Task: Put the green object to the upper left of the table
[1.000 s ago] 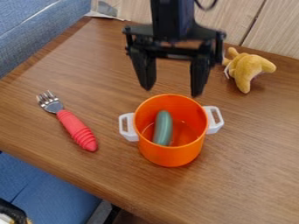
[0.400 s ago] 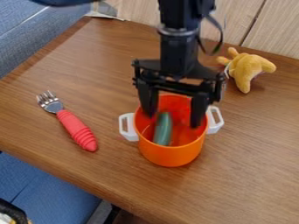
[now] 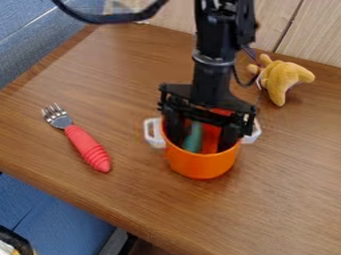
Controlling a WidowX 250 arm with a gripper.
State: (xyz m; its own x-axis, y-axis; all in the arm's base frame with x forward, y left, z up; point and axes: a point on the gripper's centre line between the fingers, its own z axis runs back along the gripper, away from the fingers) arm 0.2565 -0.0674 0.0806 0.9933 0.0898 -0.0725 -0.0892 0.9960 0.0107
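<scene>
Green object (image 3: 193, 139) inside the orange pot (image 3: 203, 165), between spread fingers (image 3: 228, 137) close inside its rim.

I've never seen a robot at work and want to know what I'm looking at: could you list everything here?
Table: one, brown wood, across the view
Pot: one, orange with two white handles, near the table's middle
Long object: one, green, inside the pot
Fork: one, red handle and metal head, left on the table
Soft toy: one, yellow, far right on the table
Upholstery: two areas, blue, upper left and lower left
Panelling: pale wood, behind the table
Unclear item: one, black and whitish, bottom left corner
Robot arm: one, black, above the pot
Pincer: one, black, two fingers apart inside the pot
</scene>
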